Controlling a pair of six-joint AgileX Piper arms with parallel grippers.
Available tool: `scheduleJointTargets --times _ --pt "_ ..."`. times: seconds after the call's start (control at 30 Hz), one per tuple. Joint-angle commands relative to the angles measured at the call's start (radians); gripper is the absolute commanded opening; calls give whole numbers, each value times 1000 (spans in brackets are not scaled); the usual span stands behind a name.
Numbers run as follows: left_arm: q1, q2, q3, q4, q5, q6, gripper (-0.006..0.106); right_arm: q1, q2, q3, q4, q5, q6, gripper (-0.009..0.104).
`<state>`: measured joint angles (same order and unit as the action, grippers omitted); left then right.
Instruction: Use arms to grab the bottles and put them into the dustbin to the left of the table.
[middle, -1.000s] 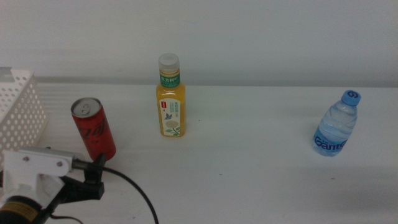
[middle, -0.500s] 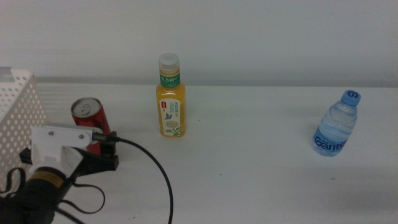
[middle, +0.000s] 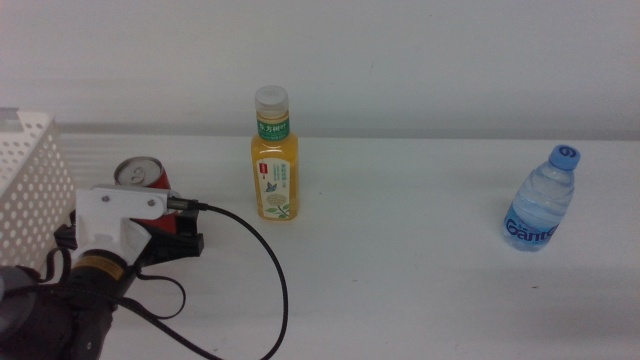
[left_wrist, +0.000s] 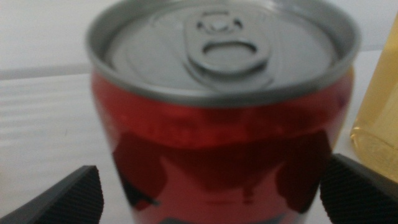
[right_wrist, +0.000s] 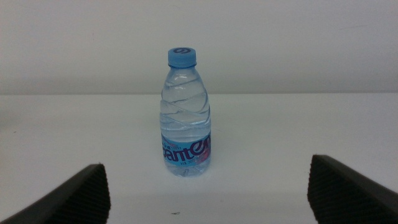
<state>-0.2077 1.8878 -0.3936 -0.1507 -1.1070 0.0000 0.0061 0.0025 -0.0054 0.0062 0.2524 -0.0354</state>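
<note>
The slim red can (middle: 140, 176) stands upright on the table (middle: 400, 270), beside the dustbin (middle: 30, 170). My left gripper (middle: 135, 228) has come in from the lower left and stands open around the can (left_wrist: 217, 106), one jaw on each side with gaps visible. The arm hides the can's lower part in the middle view. Mid-table stands the orange juice bottle (middle: 274, 165), and its edge (left_wrist: 379, 106) shows in the left wrist view. The small water bottle (middle: 542, 205) is upright at the right. My right gripper (right_wrist: 208, 186) is open, facing that bottle (right_wrist: 185, 118) from a distance, outside the middle view.
The white perforated dustbin stands at the table's left edge, close to the left arm. A black cable (middle: 265, 290) loops from the left wrist across the table's front. A pale wall runs behind the table's back edge.
My left arm has moved forward to the can, and its open jaws now stand on either side of it. The bottles and the can have stayed in place.
</note>
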Motion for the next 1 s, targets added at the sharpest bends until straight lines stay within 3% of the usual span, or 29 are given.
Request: scheduleJointTargets --times 0.0,0.2,0.3,0.43,0.5,0.7,0.8,0.97 --pt "-1 22 -14 -8 -18 -6 94 -7 -39 43 -6 -12 -6 85" --pt "-1 35 -37 -11 -18 0 94 -7 -39 43 -6 -12 -6 85" --pt "-1 37 -40 -15 -18 0 88 -7 -39 43 -6 -12 -6 85" --pt "-1 37 -45 -16 -7 0 65 -7 -39 43 -6 -12 -6 85" --pt "-1 37 -45 -16 -5 0 49 -7 -39 43 -6 -12 -6 85" --pt "-1 -66 12 50 13 0 9 -7 -39 43 -6 -12 -6 85" --pt "-3 -162 30 61 117 0 4 -7 -39 43 -6 -12 -6 85" --pt "-3 -358 36 64 374 0 5 -7 -39 43 -6 -12 -6 85"
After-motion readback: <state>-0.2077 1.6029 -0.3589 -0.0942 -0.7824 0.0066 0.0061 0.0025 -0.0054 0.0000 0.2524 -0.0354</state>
